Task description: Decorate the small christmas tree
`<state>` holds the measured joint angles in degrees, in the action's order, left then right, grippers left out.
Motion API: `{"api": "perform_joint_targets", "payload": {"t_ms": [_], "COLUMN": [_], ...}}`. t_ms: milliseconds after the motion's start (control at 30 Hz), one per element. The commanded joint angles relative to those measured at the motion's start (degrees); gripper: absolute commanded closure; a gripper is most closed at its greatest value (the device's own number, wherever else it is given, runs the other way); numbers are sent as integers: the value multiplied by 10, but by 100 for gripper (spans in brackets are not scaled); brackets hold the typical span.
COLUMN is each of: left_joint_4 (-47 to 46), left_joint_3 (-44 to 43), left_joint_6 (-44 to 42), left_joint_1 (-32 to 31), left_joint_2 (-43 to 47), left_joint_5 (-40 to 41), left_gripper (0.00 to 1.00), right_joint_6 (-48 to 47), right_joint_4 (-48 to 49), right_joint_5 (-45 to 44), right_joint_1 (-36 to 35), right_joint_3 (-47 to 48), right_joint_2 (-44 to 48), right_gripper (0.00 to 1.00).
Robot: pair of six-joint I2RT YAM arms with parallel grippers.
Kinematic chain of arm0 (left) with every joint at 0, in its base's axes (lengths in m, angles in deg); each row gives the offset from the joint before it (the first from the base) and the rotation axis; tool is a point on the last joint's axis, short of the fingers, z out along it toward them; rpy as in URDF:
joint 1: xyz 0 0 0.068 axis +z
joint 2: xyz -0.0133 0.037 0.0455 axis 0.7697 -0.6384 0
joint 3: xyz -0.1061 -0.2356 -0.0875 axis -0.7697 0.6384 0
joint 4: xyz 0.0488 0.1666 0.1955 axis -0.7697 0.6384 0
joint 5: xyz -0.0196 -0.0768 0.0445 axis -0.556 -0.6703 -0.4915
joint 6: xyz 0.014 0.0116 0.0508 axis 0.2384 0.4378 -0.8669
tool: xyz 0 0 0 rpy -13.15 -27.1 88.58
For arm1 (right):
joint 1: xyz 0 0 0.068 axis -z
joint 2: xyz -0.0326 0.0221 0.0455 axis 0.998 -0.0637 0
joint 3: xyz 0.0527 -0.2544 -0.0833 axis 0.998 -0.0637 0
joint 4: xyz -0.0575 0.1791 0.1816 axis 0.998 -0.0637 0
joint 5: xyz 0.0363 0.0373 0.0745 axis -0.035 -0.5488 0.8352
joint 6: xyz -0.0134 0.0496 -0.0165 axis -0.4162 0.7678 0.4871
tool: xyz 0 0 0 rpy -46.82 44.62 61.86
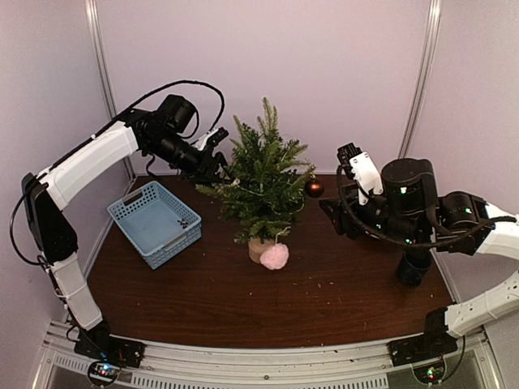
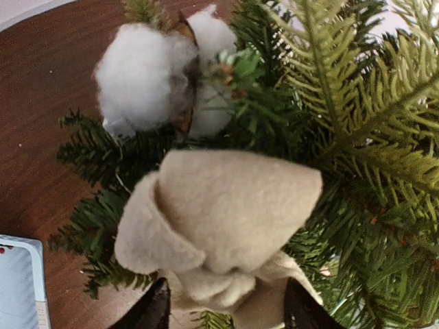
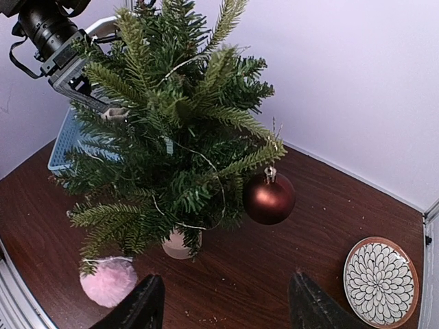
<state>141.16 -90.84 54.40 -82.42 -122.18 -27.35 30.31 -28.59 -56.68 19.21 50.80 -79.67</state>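
Note:
The small christmas tree [image 1: 263,182] stands mid-table on a pale round base [image 3: 177,243]. A dark red bauble [image 3: 269,199] hangs from a right branch, and a pink pompom [image 1: 274,257] hangs from a low branch by the base. My left gripper [image 2: 228,312] is at the tree's left side [image 1: 220,162]. Its fingers [image 2: 154,308] are spread either side of a beige felt bow [image 2: 219,212] resting on the branches, so it stands open. White cotton tufts [image 2: 137,75] sit just beyond the bow. My right gripper [image 3: 226,308] hovers open and empty to the right of the tree [image 1: 340,180].
A light blue basket [image 1: 154,223] sits left of the tree. In the right wrist view a patterned round plate [image 3: 381,281] lies on the brown table by the back wall. White walls enclose the table on three sides.

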Motion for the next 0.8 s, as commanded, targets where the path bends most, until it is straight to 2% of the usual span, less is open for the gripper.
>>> {"api": "perform_joint_targets", "payload": {"t_ms": [0, 200, 433, 533, 667, 767], "left_joint_4": [20, 23, 24, 7, -14, -14], "left_joint_3": [-38, -74, -70, -29, 67, 141], "left_joint_6": [-21, -10, 8, 15, 23, 0], "left_joint_1": [1, 3, 37, 75, 164, 211], "left_joint_2": [7, 10, 42, 88, 161, 193], "left_joint_5": [40, 52, 29, 33, 41, 81], "left_gripper": [38, 29, 27, 26, 22, 23], "right_joint_6": [-2, -5, -6, -8, -12, -15], "right_joint_4": [7, 5, 4, 4, 7, 7], "right_joint_5": [-9, -10, -15, -18, -21, -21], "right_joint_1": [3, 4, 4, 5, 6, 11], "right_joint_3": [21, 22, 20, 21, 21, 24], "right_joint_2": [-2, -1, 7, 10, 14, 16], "right_gripper": [35, 34, 34, 33, 31, 31]}}
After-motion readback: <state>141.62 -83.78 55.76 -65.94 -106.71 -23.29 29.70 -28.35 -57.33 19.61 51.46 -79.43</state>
